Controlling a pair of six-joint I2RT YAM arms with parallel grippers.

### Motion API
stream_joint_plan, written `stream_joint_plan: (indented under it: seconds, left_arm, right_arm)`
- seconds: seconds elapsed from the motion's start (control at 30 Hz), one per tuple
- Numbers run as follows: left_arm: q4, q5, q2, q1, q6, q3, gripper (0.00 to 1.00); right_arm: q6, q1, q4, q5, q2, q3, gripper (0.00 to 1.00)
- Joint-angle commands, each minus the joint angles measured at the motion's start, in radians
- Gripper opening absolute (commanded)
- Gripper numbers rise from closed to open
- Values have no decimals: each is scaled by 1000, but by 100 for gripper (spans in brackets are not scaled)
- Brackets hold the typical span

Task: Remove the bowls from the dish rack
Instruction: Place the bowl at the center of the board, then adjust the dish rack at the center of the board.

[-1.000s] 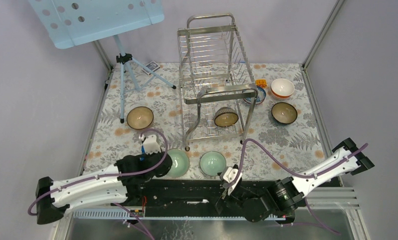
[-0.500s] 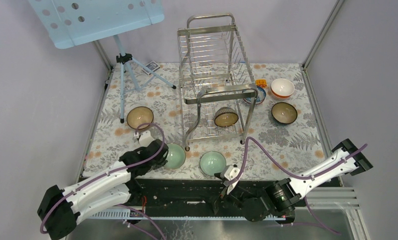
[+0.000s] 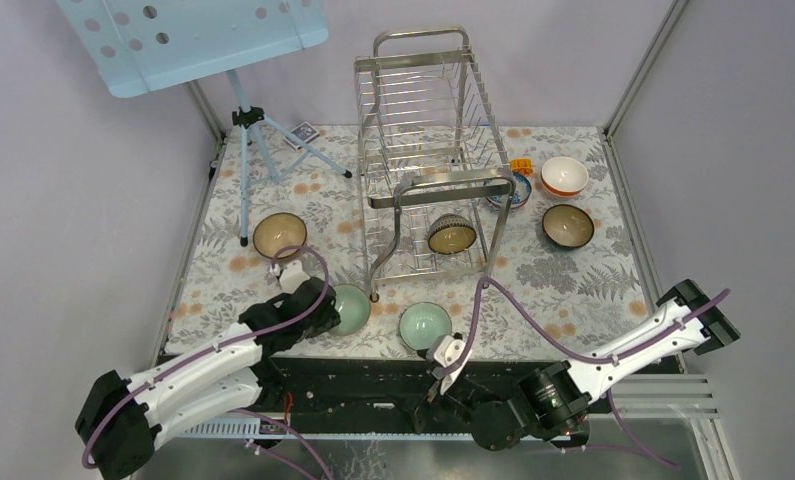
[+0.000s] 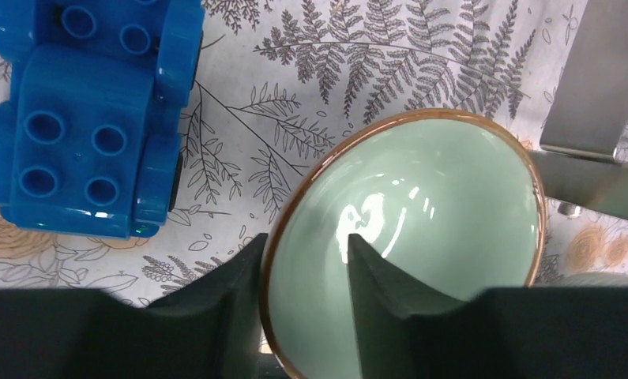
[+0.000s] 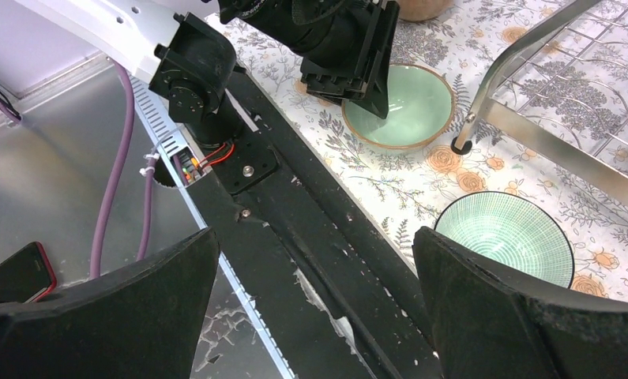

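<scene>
The steel dish rack stands mid-table with one patterned bowl lying on its side in the lower tier. A pale green bowl rests on the cloth by the rack's front left foot. My left gripper straddles its near rim, one finger outside and one inside, jaws parted and not clamping. A second pale green bowl sits to its right. A brown bowl, a second brown bowl, an orange-white bowl and a blue-patterned bowl stand around the rack. My right gripper hangs wide open over the black base rail, holding nothing.
A blue toy block lies just left of the held-over bowl. The pale blue perforated stand on its tripod fills the back left. A small orange item lies by the rack. A phone lies below the table edge.
My left arm swung forward and carried the pale green bowl a little farther from the table's near edge, then its jaws parted around the rim. The right arm shifted slightly left.
</scene>
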Motion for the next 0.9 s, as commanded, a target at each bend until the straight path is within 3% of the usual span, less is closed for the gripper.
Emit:
stream_joint_plan:
  seconds: [0.0, 0.2, 0.33, 0.5, 0.6, 0.7, 0.87]
  left_arm:
    - [26, 12, -31, 4, -13, -9, 49]
    - [-28, 23, -66, 5, -15, 29, 81]
    - [-92, 26, -110, 5, 7, 120, 98]
    - [-155, 2, -146, 4, 77, 241, 99]
    - [-167, -23, -125, 4, 135, 310, 99]
    - [-147, -43, -104, 5, 207, 380, 99]
    - [-78, -69, -90, 4, 341, 480, 99]
  right_arm:
    - [-12, -4, 33, 31, 17, 55, 100]
    - [-59, -5, 60, 7, 19, 100, 100]
    - [-169, -4, -1, 27, 51, 226, 100]
    - [-257, -39, -186, 120, 90, 431, 99]
    - [-229, -173, -300, 30, 72, 536, 97]
    - [-310, -281, -312, -31, 63, 624, 96]
    - [-505, -305, -245, 20, 64, 775, 95]
